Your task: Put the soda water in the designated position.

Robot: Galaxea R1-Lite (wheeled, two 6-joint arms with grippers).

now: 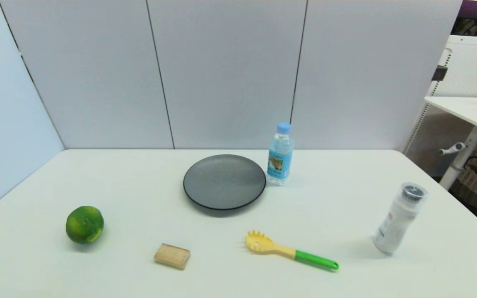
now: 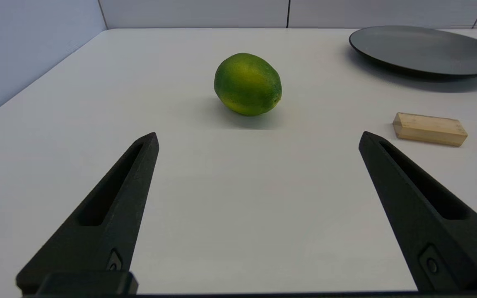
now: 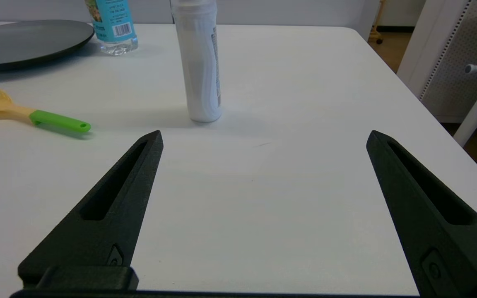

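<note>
The soda water (image 1: 280, 155) stands upright at the back of the white table, just right of the dark-grey plate (image 1: 224, 181); its blue label and clear base also show in the right wrist view (image 3: 112, 25). Neither arm shows in the head view. My left gripper (image 2: 258, 138) is open over bare tabletop, well short of a green lime (image 2: 247, 83). My right gripper (image 3: 265, 138) is open too, with nothing between its fingers, a short way before the white shaker (image 3: 199, 62). The designated position bears no mark on the tabletop.
A green lime (image 1: 84, 224), a small wooden block (image 1: 172, 256) and a yellow pasta fork with a green handle (image 1: 290, 250) lie along the front. The white shaker (image 1: 400, 218) stands at the right. Grey panels wall the back and left.
</note>
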